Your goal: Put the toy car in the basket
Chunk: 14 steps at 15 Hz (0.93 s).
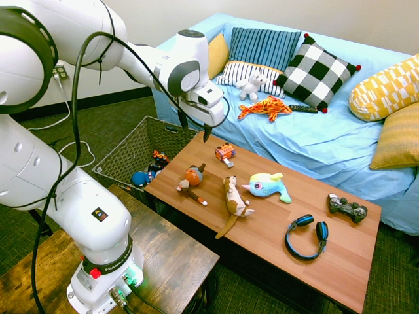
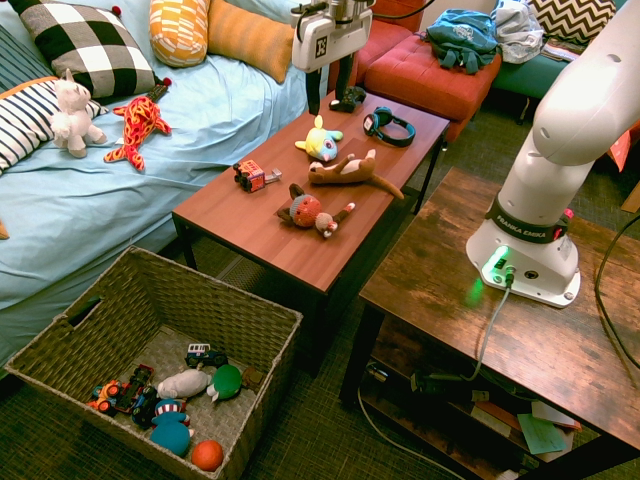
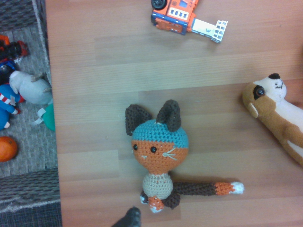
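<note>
Toy car (image 1: 225,152) on the surface (image 1: 304,245), near the basket (image 1: 145,147) and beside the crocheted fox (image 1: 191,180), untouched; tool (image 1: 195,128) above, fingers apart, nothing gripped.

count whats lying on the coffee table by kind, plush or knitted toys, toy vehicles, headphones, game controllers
plush or knitted toys: 3 (knitted cat, brown-and-white animal, blue-and-yellow one)
toy vehicles: 1 (orange toy car)
headphones: 1
game controllers: 1
total: 6
</note>
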Each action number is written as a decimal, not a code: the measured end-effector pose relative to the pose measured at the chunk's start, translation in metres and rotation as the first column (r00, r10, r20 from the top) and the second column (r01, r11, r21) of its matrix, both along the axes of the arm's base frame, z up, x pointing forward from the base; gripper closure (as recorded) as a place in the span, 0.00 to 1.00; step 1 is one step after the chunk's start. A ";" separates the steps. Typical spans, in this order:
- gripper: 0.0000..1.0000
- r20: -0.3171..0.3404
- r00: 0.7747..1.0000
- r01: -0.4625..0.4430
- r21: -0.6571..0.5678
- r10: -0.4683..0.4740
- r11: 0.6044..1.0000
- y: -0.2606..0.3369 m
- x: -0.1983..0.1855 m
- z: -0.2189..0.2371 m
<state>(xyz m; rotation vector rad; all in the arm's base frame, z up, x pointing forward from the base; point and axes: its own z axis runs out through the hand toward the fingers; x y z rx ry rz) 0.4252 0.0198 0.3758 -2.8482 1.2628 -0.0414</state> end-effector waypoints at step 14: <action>0.00 -0.119 0.974 -0.169 0.198 0.195 0.966 -0.033 0.203 -0.106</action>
